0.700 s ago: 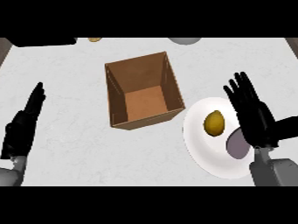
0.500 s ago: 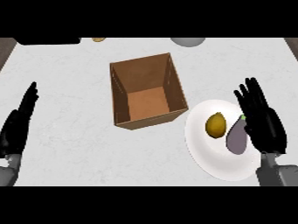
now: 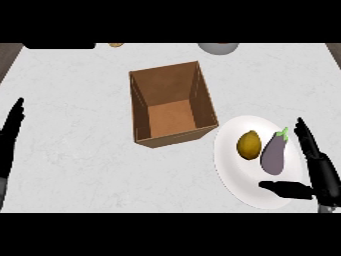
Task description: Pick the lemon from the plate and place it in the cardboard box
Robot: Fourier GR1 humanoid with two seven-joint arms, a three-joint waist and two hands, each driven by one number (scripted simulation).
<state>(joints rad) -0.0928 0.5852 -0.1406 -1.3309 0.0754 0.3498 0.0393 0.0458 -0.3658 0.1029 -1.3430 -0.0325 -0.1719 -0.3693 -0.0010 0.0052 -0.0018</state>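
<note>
Lemon on plate, not held.
The lemon (image 3: 248, 144) lies on the white plate (image 3: 236, 172) beside an eggplant (image 3: 274, 155), left of the right hand (image 3: 320, 170), whose fingers are straight and empty. The cardboard box (image 3: 171, 110) stands nearby on the surface (image 3: 77, 150). The left hand (image 3: 2, 147) rests open at the left edge.

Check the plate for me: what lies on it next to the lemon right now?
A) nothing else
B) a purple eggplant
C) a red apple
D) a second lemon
B. On the white plate, a purple eggplant with a green stem lies just right of the yellow lemon, with the open right hand along the plate's right edge and the cardboard box to the upper left.
</note>
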